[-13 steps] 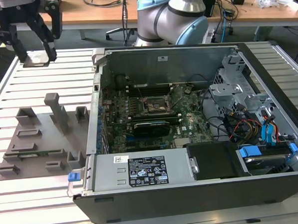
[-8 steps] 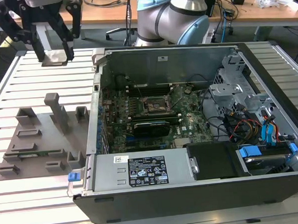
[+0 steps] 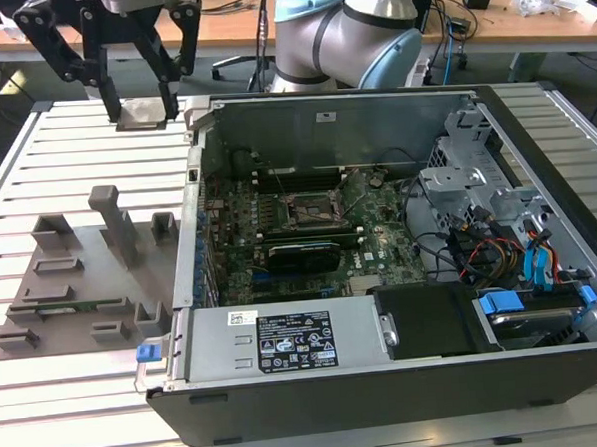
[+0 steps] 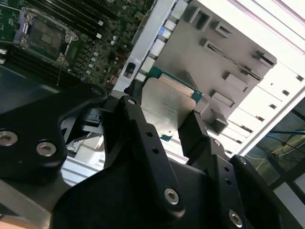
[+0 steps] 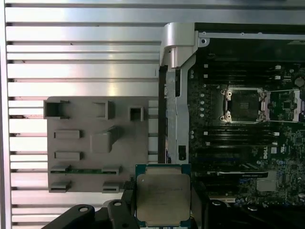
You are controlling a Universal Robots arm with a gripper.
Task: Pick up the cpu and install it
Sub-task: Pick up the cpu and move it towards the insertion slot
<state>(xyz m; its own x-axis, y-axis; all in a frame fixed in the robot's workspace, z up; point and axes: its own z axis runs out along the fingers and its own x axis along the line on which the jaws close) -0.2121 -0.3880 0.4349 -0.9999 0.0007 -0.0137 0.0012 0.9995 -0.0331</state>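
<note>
Slatted metal table [image 3: 47,397]: grey holder plate [image 3: 71,285] lying flat, open computer case [image 3: 388,404] just beside.

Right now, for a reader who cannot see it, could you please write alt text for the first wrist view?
The end effector grips the cpu, silver top facing the camera. Behind it lie a grey holder plate on the slatted table and an open computer case with an empty socket.

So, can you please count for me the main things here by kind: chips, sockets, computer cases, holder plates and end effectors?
cpu: 1
motherboard socket: 1
computer case: 1
grey holder plate: 1
end effector: 1
Total: 5
</note>
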